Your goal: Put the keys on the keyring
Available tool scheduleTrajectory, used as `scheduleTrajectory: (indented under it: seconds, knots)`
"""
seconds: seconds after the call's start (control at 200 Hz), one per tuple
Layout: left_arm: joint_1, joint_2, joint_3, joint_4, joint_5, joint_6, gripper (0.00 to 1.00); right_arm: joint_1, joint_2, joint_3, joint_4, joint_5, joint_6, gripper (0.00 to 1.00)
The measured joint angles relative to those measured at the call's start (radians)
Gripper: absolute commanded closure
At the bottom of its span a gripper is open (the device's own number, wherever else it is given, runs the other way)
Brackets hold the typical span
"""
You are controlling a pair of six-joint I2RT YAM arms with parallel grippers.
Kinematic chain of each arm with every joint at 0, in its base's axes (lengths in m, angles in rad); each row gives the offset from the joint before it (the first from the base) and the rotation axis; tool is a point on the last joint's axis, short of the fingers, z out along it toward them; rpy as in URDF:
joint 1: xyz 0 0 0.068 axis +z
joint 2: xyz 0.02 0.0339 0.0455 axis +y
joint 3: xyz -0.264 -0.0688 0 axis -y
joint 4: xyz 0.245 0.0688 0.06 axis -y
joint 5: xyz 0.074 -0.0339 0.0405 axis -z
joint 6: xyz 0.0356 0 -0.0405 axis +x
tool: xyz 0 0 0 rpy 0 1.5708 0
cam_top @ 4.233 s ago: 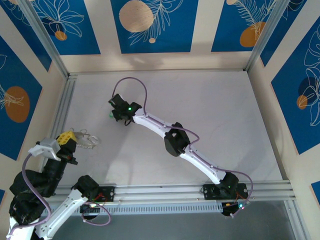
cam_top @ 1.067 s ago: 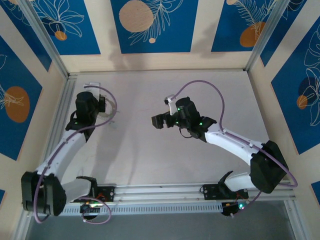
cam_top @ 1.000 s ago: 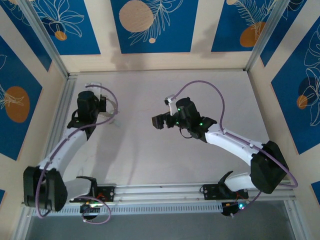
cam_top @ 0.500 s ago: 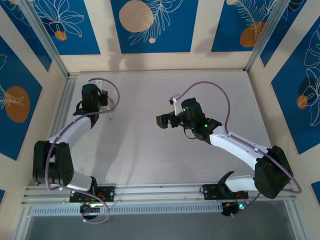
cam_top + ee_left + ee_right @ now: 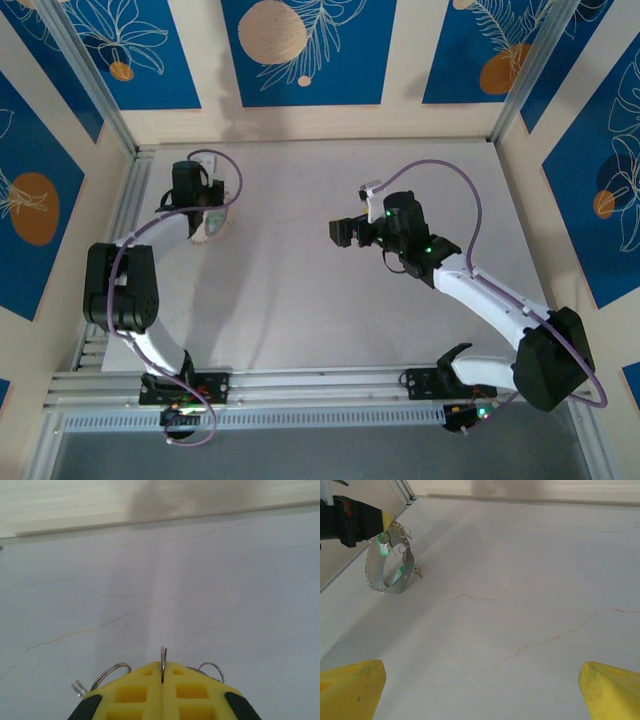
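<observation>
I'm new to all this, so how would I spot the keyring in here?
Look to the table's far left corner, where the left gripper is pinched shut. The keyring is the thin silvery wire loop caught between its yellow fingers. Unlike the purple cables nearby, it is bright metal and carries a small green tag.

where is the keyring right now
The keyring hangs from the shut left fingers at the far left of the table, close to the side rail and well across from the open right fingers.
</observation>
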Motion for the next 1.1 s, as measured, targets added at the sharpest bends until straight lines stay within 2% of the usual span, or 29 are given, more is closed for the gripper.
scheduleTrajectory:
  seconds: [0.37,0.575,0.7,0.845,1.1]
  knots:
    - [0.047,0.275,0.292,-0.21,0.003,0.004,1.0,-0.021,-0.004,-0.022,-0.007,-0.009,-0.005,0.01]
    - [0.051,0.433,0.477,-0.382,0.022,0.003,1.0,-0.057,-0.072,-0.022,-0.029,-0.01,-0.016,0.01]
    - [0.051,0.461,0.535,-0.472,0.03,-0.004,1.0,-0.086,-0.126,-0.022,-0.034,-0.013,-0.021,0.01]
    - [0.049,0.461,0.528,-0.517,0.055,-0.031,1.0,-0.122,-0.185,-0.022,-0.055,-0.02,-0.034,0.01]
    - [0.032,0.448,0.518,-0.601,0.165,-0.086,1.0,-0.167,-0.281,-0.022,-0.095,-0.035,-0.042,0.01]
